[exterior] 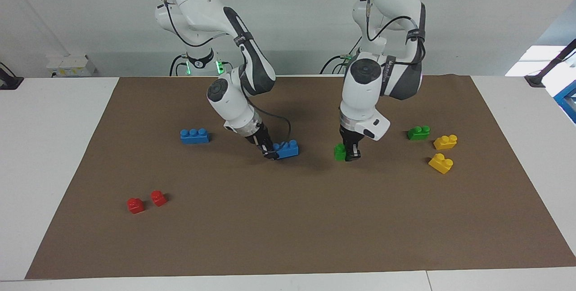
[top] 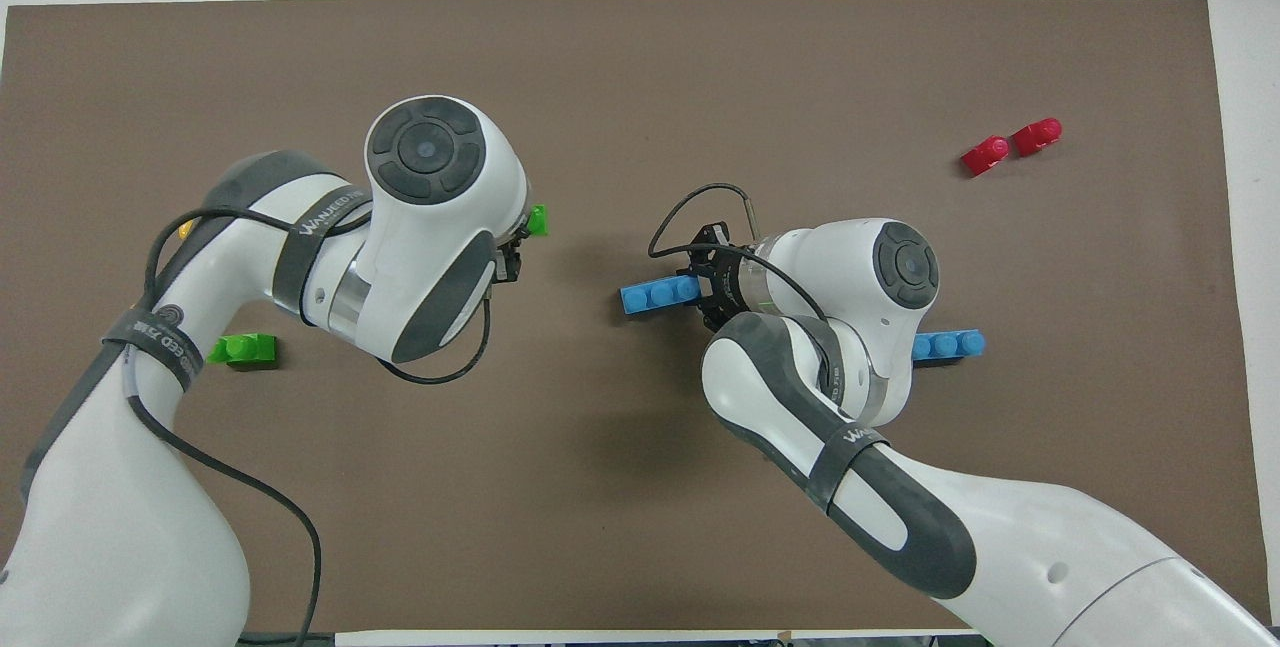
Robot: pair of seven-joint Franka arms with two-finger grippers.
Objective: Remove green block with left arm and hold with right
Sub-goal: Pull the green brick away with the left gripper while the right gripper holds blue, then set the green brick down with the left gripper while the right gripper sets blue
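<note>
**Operator:** Which step are you on?

**Arm:** The separation looks done. My left end effector is pinching the green block, high over the brown mat and well apart from the blue three-stud brick. My right end effector is clamped on that blue brick's end, at the mat's middle; I cannot tell whether the brick rests on the mat.

**Operator:** Next move?

**Arm:** I judge it is setting the green block down: lower gently, spread the left fingers, lift straight up. The right should hold steady until then.

**Operator:** Room to move?

**Arm:** In the facing view, the second green brick and two yellow bricks lie at about 3 o'clock of my left end effector, near enough that I should not drift that way. Toward 6 o'clock the mat is bare to its edge. The other blue brick sits at 9 o'clock of my right end effector, and two red bricks at 8 o'clock, well apart.
</note>
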